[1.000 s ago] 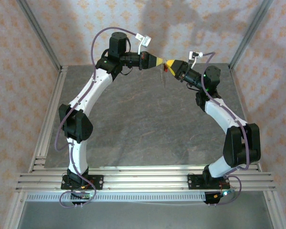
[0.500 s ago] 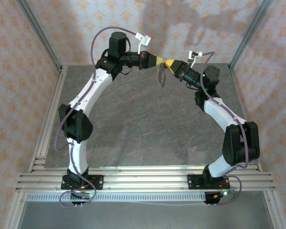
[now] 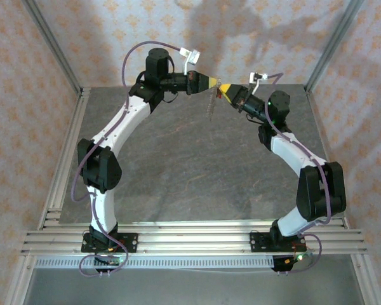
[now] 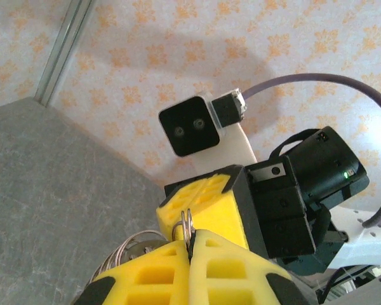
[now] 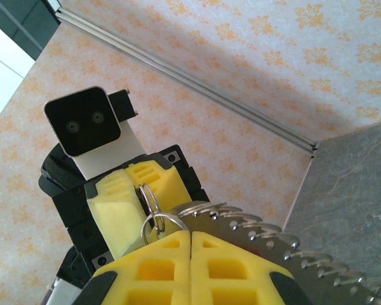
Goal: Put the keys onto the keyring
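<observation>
- The grey table [image 3: 178, 159] takes the middle of the top view. Both arms arch up off it and meet high in the upper centre of the frame.
- The left gripper [image 3: 211, 82] and the right gripper [image 3: 221, 88] stand tip to tip there, all but touching, well above the tabletop.
- In the left wrist view the left claw's yellow fingers are pressed fully together at the bottom of the frame. They pinch the keyring [image 4: 187, 223] in their seam.
- In its own wrist view the right claw is squeezed shut as well, fingers meeting at the bottom centre. A small wire loop linked to the ring sits right at that seam, but I cannot tell whether the fingers actually nip it.
- The silvery chain [image 3: 209, 105] hangs below the meeting point in the top view. In the right wrist view it trails off to the lower right.
- The ring stands edge-on, its long axis running straight out of the left claw toward the right claw, but the right claw comes in at a slant to that line.
- I cannot pick out the key in any view, which worries me. By my reading the right arm must feed it in along that axis while the left keeps the ring steady.
</observation>
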{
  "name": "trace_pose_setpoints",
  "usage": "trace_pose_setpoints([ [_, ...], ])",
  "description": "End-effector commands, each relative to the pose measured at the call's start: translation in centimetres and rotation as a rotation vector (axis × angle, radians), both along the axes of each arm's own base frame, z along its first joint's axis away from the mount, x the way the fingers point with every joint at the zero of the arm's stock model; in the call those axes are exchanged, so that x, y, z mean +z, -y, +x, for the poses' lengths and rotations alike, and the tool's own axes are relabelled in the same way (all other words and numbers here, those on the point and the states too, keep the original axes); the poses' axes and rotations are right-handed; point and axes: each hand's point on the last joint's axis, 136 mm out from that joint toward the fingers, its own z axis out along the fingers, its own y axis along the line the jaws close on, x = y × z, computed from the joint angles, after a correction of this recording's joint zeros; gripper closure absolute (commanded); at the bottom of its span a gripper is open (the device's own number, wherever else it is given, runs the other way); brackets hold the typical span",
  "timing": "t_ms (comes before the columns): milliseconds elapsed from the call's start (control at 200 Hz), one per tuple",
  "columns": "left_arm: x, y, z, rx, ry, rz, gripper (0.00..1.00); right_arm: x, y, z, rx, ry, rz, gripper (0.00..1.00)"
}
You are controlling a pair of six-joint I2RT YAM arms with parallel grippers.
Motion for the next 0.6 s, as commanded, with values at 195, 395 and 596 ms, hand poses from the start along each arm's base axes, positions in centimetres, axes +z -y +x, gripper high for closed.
trace_pose_setpoints([
  [195,6.7,-0.9,-2.2,0.028,0.167,-0.093,1.0,0.9,-3.2,-2.4,0.084,0.079,-0.026,1.0],
  [395,6.9,-1.1,-2.2,0.048,0.166,-0.105,1.0,0.2,-3.1,-2.5,0.08,0.067,-0.057,1.0],
  [596,7.2,-1.4,-2.4,0.067,0.167,-0.12,1.0,-0.2,-0.5,-2.2,-0.003,0.041,-0.096,1.0],
])
